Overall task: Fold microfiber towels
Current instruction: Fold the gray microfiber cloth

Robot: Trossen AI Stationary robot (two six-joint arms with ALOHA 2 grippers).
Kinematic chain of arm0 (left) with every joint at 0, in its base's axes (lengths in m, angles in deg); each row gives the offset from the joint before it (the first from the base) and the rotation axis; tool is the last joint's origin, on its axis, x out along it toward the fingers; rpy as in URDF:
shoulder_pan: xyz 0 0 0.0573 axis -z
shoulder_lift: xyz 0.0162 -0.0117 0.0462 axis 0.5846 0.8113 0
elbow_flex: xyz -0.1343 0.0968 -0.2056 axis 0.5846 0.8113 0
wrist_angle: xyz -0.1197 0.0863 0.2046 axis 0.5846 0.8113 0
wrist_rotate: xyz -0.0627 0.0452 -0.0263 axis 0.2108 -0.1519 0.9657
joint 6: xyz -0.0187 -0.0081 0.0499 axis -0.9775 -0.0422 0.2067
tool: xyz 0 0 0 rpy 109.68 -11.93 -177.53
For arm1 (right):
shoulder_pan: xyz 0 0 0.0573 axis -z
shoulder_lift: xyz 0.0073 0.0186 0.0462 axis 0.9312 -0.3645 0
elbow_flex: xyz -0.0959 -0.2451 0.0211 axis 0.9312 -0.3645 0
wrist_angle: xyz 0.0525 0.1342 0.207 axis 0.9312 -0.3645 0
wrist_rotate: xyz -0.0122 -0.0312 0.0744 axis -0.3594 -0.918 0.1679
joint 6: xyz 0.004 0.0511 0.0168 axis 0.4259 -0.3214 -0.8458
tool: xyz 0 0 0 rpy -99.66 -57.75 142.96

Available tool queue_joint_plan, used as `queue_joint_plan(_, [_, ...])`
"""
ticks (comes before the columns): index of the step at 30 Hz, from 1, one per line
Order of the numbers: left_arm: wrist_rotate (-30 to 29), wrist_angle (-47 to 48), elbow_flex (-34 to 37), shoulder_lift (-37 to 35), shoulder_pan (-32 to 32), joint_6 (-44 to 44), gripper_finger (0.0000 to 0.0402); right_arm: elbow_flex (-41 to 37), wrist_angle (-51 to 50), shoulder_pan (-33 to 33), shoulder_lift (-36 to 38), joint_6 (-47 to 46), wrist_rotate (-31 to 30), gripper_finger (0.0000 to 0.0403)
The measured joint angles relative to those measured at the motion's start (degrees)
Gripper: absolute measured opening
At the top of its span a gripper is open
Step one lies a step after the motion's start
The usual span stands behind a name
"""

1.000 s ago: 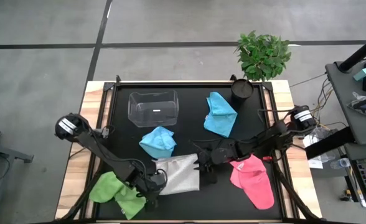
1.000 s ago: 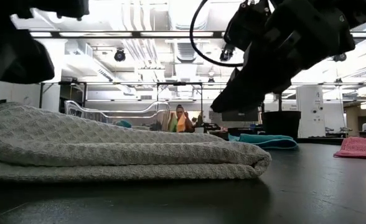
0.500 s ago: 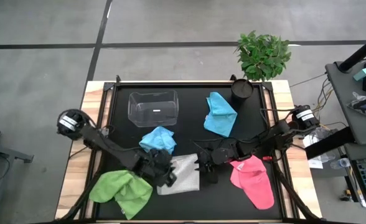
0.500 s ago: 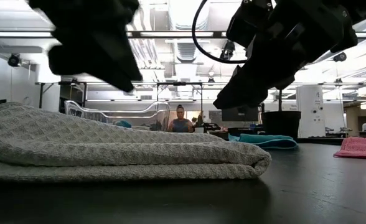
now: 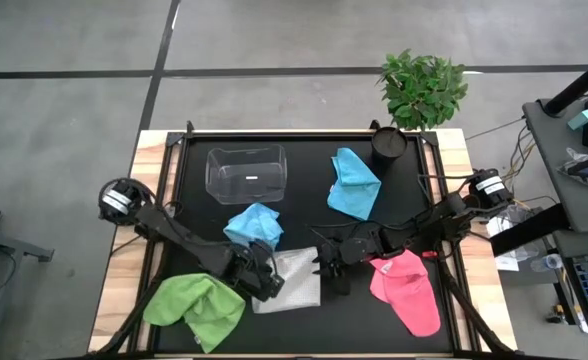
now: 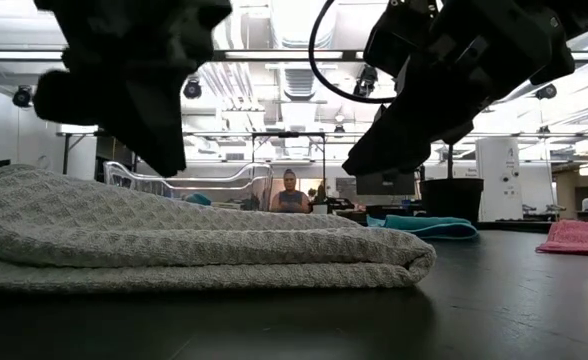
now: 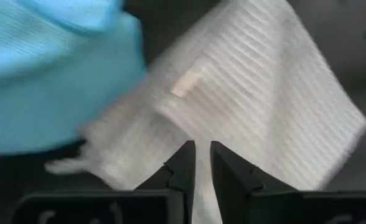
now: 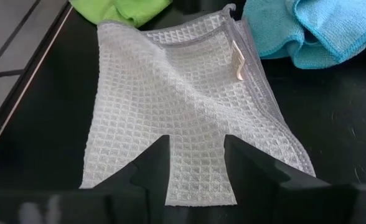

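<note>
1. The pale grey-white towel point(image 5: 292, 279) lies folded near the front middle of the black worktop point(image 5: 304, 215), its doubled edge showing in the low view.
2. The left tool point(image 5: 266, 281) sits over that towel's left edge, fingers point(image 7: 184, 163) nearly together with a thin gap, gripping nothing.
3. The right tool point(image 5: 326, 262) hangs at the towel's right edge, jaws apart, holding nothing.
4. A light blue towel point(image 5: 253, 228) lies just behind the grey-white one; another light blue towel point(image 5: 354, 184) is near the dark cup point(image 5: 387, 146).
5. The lime green towel point(image 5: 195, 308) lies front left, the pink towel point(image 5: 407, 288) front right.
6. The clear plastic tub point(image 5: 246, 171) stands at the back left.
</note>
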Motion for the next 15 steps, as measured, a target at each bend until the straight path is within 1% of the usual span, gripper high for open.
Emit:
queue_joint_plan(4, [0.7,8.2,-6.8,4.5,0.2,-0.1,0.0006,0.0,0.1,0.0,0.0,0.0,-0.1,0.0137])
queue_joint_plan(6, [0.8,12.1,-8.8,6.5,0.1,0.7,0.0002,0.0,0.5,0.0,0.0,0.0,-0.1,0.0137])
queue_joint_plan(7, [0.8,12.5,-9.2,7.2,0.1,1.0,0.0003,0.0,0.7,0.0,0.0,0.0,-0.1,0.0137])
queue_joint_plan(11, [0.4,11.9,-10.0,8.2,0.2,2.9,0.0022,0.0,1.0,0.0,0.0,-0.1,-0.1,0.0143])
queue_joint_plan(15, [-0.6,11.9,-10.0,8.4,0.1,3.9,0.006,0.0,1.0,0.0,0.0,0.0,-0.1,0.0145])
